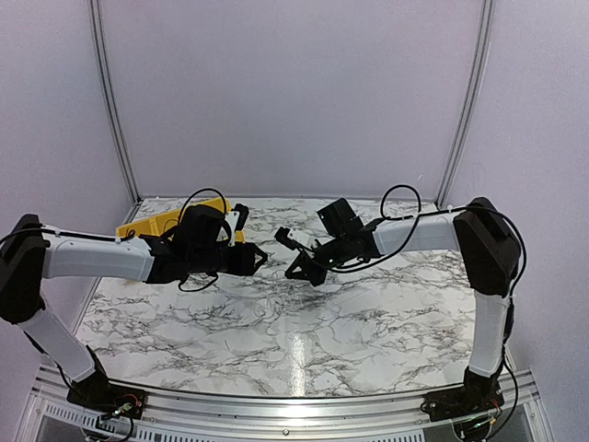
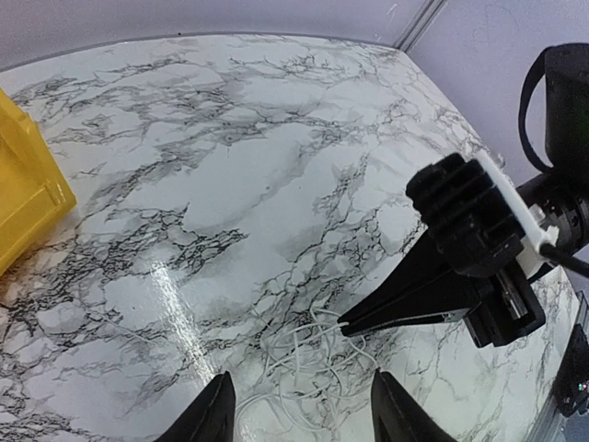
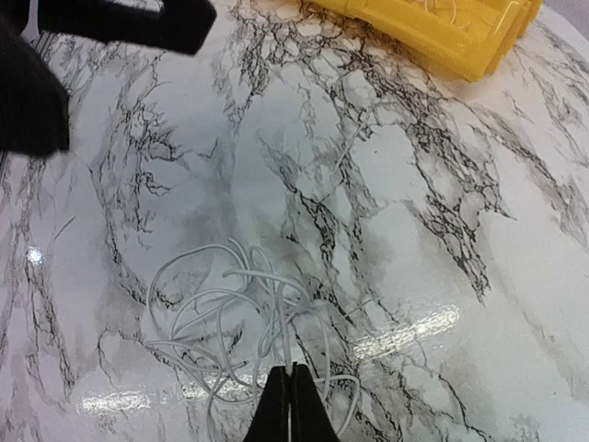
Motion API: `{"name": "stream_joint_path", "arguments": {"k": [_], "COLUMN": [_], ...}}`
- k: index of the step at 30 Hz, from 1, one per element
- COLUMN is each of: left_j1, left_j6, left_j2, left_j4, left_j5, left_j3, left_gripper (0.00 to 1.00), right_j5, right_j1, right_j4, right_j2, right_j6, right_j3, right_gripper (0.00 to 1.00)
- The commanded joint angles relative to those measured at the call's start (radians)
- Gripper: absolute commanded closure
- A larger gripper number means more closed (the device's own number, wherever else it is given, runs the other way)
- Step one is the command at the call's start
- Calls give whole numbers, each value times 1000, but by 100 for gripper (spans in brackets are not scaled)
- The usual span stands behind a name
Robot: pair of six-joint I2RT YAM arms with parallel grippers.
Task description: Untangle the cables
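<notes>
A hand-sized tangle of thin pale cables (image 3: 235,308) lies on the marble table; it also shows in the left wrist view (image 2: 308,364). I see no black or greenish wires in the tangle. My right gripper (image 3: 293,370) is shut, pinching one pale strand at the near edge of the tangle; its closed fingertips (image 2: 345,324) touch the tangle in the left wrist view. My left gripper (image 2: 300,378) is open and empty, its fingers still short of the tangle. In the top view the two grippers, left (image 1: 259,260) and right (image 1: 293,273), nearly meet at the table's middle, and the tangle is faint but visible.
A yellow tray (image 1: 147,224) stands at the back left of the table, behind the left arm; it shows in the left wrist view (image 2: 23,189) and the right wrist view (image 3: 442,28). Pale walls enclose the table on three sides.
</notes>
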Motion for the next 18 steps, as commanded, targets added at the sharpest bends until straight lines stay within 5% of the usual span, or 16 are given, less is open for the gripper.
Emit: {"name": "stream_joint_path", "arguments": {"k": [1,18], "left_j1": [-20,-33], "left_j6": [1,-96], "left_j2": [49,388], "left_j4": [83,328], "left_j5": [50,-28], "left_j3": [31,89], "left_gripper": [47,59], "right_j5": [-19,-19], "right_j1": [9,9], "right_j4": [20,19], "right_j2": [-4,-128], "right_j6": [25,115], "right_j3": [54,4], "right_gripper": [100,100]}}
